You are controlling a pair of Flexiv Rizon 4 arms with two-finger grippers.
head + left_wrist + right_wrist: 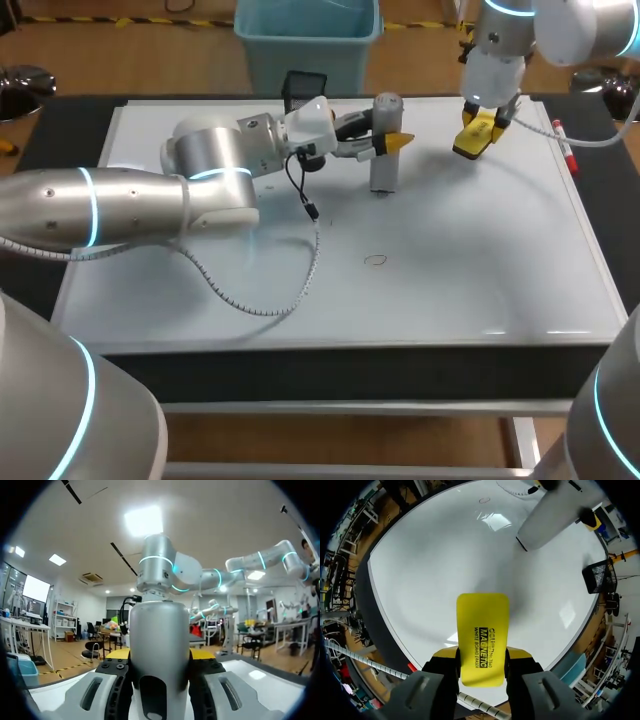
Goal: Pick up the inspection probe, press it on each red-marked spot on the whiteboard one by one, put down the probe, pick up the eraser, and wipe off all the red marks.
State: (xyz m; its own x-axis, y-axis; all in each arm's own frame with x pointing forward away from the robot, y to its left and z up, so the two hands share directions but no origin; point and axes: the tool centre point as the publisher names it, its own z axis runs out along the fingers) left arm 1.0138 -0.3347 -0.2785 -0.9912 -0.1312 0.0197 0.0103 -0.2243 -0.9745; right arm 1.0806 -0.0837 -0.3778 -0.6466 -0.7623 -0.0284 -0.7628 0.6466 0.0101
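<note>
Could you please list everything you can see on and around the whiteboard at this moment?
whiteboard: one, white, covers most of the table.
red mark: one visible, a faint red ring, near the board's middle, on the near side of the probe.
probe: one, grey, held upright over the board's far middle.
eraser: one, yellow, held over the board's far right part.
marker: one, red and white, lies at the board's right edge.
mesh holder: one, black, at the board's far edge.
left end effector: one, yellow-tipped, shut on the probe.
right end effector: one, yellow-tipped, shut on the eraser.
</note>
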